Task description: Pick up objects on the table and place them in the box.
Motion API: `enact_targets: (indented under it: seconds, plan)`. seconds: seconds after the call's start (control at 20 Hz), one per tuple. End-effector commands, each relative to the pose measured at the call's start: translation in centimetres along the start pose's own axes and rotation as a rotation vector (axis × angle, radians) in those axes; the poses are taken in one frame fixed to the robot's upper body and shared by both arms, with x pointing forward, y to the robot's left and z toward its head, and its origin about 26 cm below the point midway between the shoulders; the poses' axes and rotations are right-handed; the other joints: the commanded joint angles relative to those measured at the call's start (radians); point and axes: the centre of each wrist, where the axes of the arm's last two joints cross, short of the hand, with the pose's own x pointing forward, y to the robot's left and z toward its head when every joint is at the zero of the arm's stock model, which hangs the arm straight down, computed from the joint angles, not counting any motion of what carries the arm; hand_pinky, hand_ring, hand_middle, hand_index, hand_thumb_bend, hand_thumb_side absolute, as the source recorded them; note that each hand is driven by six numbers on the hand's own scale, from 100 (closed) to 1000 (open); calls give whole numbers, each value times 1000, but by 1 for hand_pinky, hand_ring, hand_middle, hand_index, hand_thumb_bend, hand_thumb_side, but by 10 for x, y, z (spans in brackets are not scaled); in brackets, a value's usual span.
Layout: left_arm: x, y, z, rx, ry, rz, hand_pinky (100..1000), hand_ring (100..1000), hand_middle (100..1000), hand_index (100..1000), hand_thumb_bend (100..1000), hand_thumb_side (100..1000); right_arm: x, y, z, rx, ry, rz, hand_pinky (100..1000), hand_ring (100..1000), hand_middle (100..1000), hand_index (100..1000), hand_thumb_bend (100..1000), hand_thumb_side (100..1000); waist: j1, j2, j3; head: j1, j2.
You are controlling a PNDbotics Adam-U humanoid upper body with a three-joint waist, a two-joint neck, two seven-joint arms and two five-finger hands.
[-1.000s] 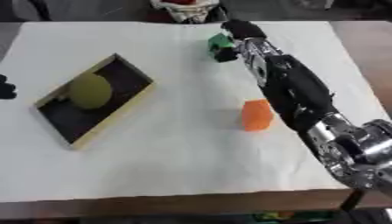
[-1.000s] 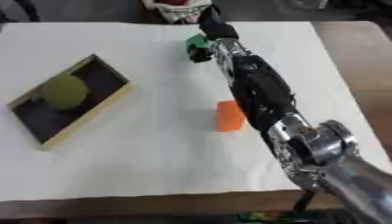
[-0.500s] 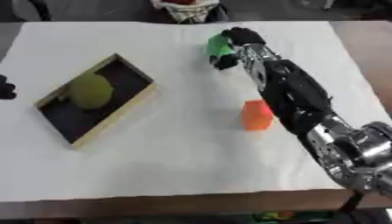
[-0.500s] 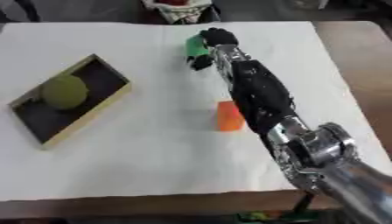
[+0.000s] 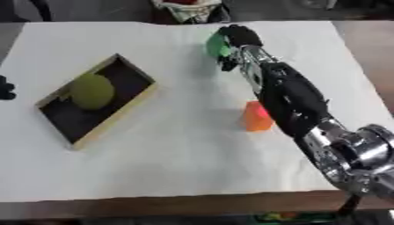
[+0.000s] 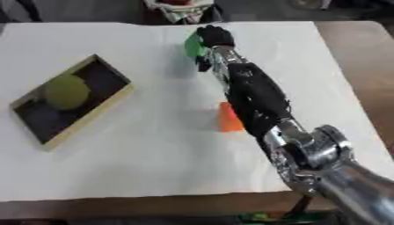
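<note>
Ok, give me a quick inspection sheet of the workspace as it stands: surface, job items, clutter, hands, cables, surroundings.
Surface: table under a white cover, wooden edge showing at the front.
Box: box with a dark inside and pale rim, lying askew at the left.
Yellow-green ball: yellow-green ball already inside the box.
Green object: green object at the far side, against the right hand.
Orange block: orange block on the cover, beside the right forearm, not held.
Right hand: right hand curled at the green object.
Left hand: left hand only a dark sliver at the left edge; fingers cannot be judged.
Clutter: nothing seen.
Cables: nothing seen.
Surroundings: blurred red and white shape beyond the far edge.
</note>
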Motion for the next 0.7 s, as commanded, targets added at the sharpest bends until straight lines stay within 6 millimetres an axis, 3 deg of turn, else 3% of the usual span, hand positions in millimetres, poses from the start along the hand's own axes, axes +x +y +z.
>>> enact_targets:
  seconds: [0.05, 0.35, 0.7]
  plan:
    - [5, 6, -3, 3, -23, -14, 605, 612, 568, 728, 100, 586, 7, -26, -5, -98, -45, -22, 725, 754, 587, 818, 102, 100, 4, -16, 0, -2, 5]
    - [5, 6, -3, 3, -24, -13, 606, 614, 569, 729, 100, 587, 28, -53, -4, -161, -198, -53, 719, 750, 580, 815, 100, 100, 4, -17, 0, -2, 5]
    - [5, 6, -3, 5, -24, -12, 605, 615, 569, 730, 100, 586, 69, -69, 9, -138, -481, -49, 726, 754, 586, 818, 100, 100, 4, -17, 0, 1, 5]
